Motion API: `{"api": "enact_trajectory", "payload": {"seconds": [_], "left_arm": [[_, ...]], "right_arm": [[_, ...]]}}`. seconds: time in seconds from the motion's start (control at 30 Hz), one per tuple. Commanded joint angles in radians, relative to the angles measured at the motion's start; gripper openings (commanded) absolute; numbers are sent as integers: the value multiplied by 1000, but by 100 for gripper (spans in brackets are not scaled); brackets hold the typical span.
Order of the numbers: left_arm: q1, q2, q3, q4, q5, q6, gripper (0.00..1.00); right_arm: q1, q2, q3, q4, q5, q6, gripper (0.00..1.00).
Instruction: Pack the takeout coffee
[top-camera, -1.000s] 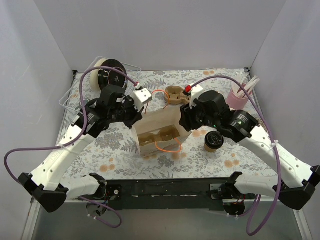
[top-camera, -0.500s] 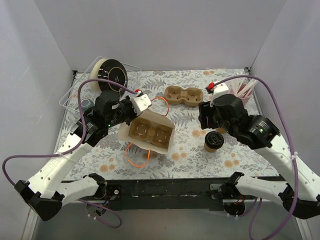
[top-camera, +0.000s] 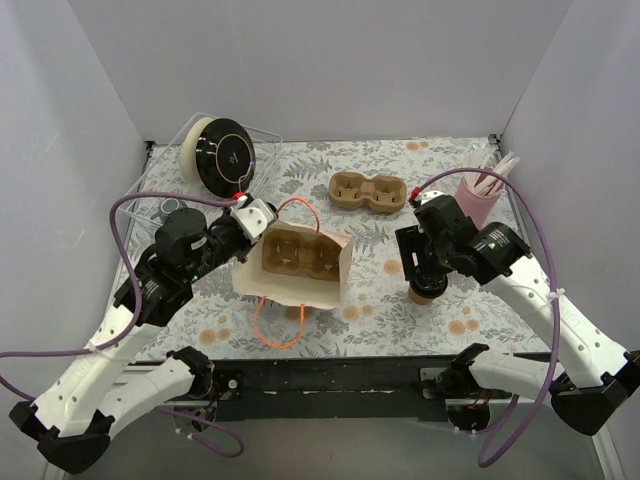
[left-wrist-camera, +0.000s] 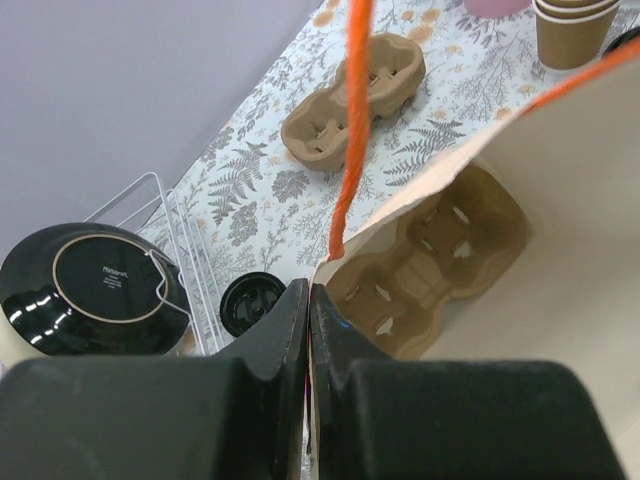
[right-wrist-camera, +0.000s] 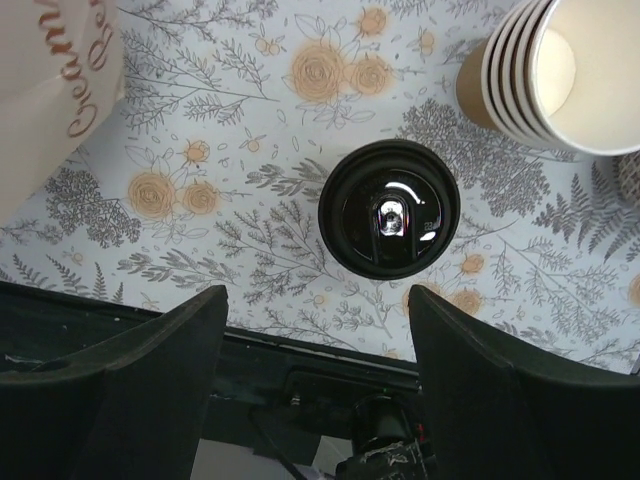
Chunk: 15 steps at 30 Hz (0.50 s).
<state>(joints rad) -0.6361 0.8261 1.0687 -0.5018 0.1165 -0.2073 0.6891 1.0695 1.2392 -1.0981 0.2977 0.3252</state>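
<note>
Right of the bag we see one coffee standing upright on the table, a brown paper cup under a glossy round black lid. Our right gripper hangs over it, fingers spread wide and touching nothing. We count one bag, mouth open, its far-left rim pinched tight in our left gripper, and two carriers: an inner carrier inside the bag and a far carrier beyond the bag.
</note>
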Motion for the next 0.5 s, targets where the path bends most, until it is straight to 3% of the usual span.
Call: {"api": "enact_trajectory", "payload": {"seconds": [0.0,0.3,0.47], "left_arm": [[6,-30,-33,14,-1,-34,0],[6,-12,-10,-32,15,-17,0],[6,1,14,-78,8,-17,0]], "right_arm": [[-34,21,-21,-39,-58,58,82],[-124,35,-121,-8,-58,84,85],[-197,82,-133,40,-69,8,87]]}}
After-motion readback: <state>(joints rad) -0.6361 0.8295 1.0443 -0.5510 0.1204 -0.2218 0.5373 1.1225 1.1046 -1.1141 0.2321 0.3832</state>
